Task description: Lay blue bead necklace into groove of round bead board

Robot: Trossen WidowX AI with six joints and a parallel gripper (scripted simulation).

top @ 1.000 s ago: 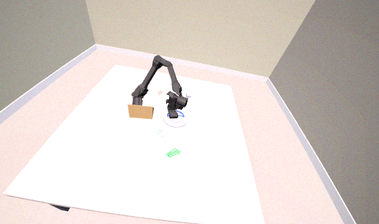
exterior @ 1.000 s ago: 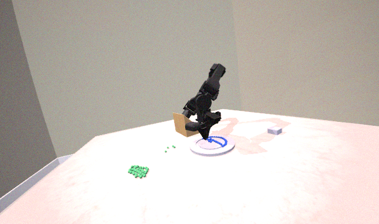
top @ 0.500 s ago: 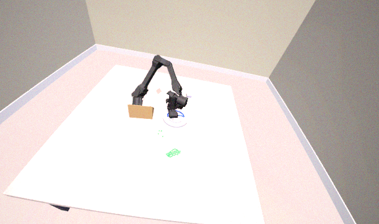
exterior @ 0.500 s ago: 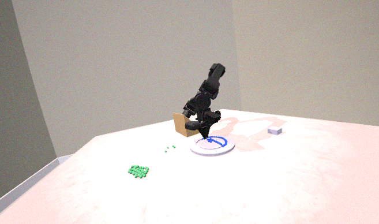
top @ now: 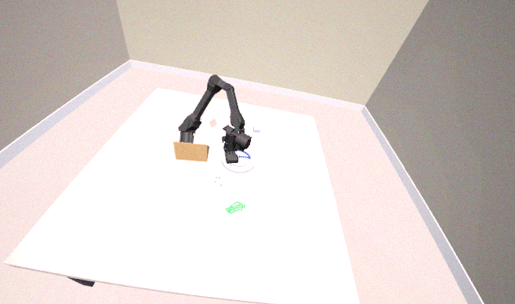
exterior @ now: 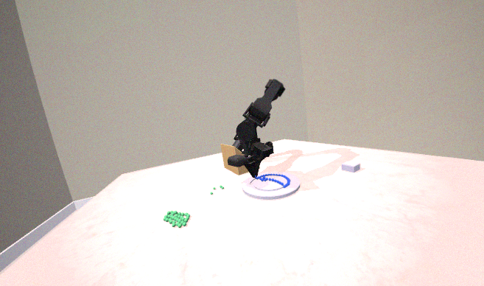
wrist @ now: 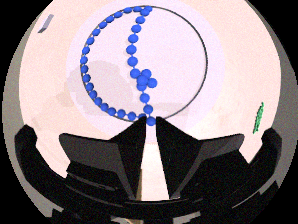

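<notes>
On the round bead board (wrist: 193, 26): blue bead necklace (wrist: 100, 26), partly in groove, partly strung across the centre. Gripper (wrist: 149, 123) pinches one end. Likely limp, light; best handled by its end beads.

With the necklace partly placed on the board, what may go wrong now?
1. In the wrist view, only part of the blue bead necklace follows the groove of the round pale bead board; the rest cuts straight across the middle with a small clump. Releasing now would probably leave that stretch outside the groove.
2. The end effector grips the strand's end at the rim, so pulling further might drag the seated beads out.
</notes>
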